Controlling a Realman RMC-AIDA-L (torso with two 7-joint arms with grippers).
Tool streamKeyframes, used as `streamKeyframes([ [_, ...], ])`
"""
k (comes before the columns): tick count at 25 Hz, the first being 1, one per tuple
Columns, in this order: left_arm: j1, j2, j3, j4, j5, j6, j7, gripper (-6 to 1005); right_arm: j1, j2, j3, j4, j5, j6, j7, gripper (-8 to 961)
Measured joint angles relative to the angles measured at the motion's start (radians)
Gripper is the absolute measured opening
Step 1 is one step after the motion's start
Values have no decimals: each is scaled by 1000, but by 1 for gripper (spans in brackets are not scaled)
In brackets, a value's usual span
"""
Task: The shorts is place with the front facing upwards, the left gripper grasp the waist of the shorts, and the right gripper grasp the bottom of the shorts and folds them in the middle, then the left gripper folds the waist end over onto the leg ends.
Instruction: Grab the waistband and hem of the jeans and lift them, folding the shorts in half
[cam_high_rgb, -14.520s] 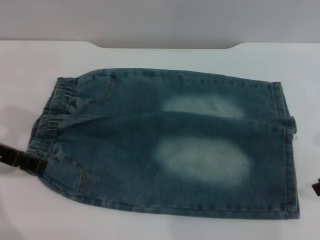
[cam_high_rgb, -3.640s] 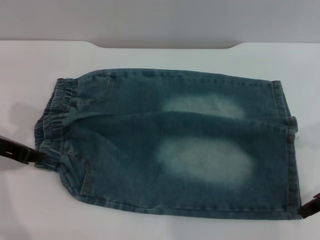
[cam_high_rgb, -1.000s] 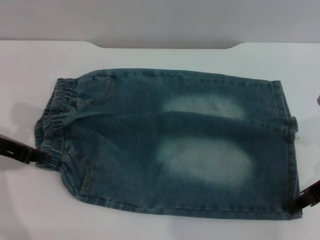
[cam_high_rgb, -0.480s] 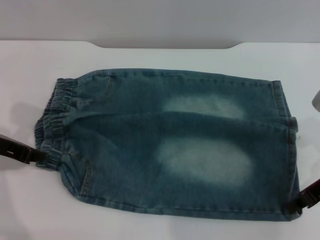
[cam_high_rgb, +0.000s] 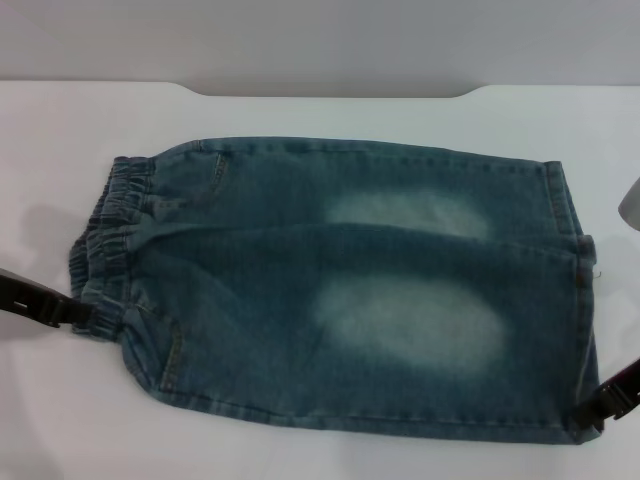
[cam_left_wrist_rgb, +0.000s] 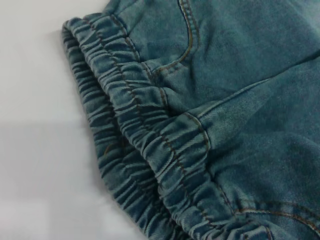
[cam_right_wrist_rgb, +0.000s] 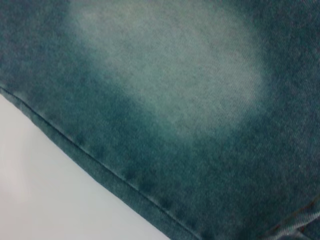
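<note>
Right gripper (cam_high_rgb: 598, 406) has crept onto the bottom (cam_high_rgb: 578, 330) corner.
Both grippers are closed on the cloth; left gripper (cam_high_rgb: 88, 317) holds the waist (cam_high_rgb: 108, 245) of the shorts (cam_high_rgb: 350, 290).

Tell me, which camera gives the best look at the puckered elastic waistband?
The left wrist view: the gathered blue-green denim waistband fills it, stitching visible. The head view shows the waistband small, at the shorts' left end. The right wrist view shows none.

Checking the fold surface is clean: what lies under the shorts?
The shorts lie flat on the white table, bare around them. Whatever is beneath the denim is covered and cannot be seen.
</note>
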Motion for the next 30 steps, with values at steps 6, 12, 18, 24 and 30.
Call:
streamKeyframes([
  [6, 0, 0, 0, 9, -20, 3, -1, 26, -31, 0, 11, -69, 6, 0, 0, 16],
  [12, 0, 1, 0, 31, -81, 8, -1, 25, -84, -5, 58, -192, 72, -1, 3, 16],
  [18, 11, 2, -1, 55, -169, 6, -1, 25, -112, -4, 100, -261, 107, 2, -9, 17],
  [24, 33, 2, -9, 76, -227, -2, 10, 24, -122, -5, 146, -286, 131, 18, -30, 17],
  [30, 52, 4, -11, 95, -261, -7, 13, 26, -122, -4, 198, -292, 133, 45, -55, 17],
])
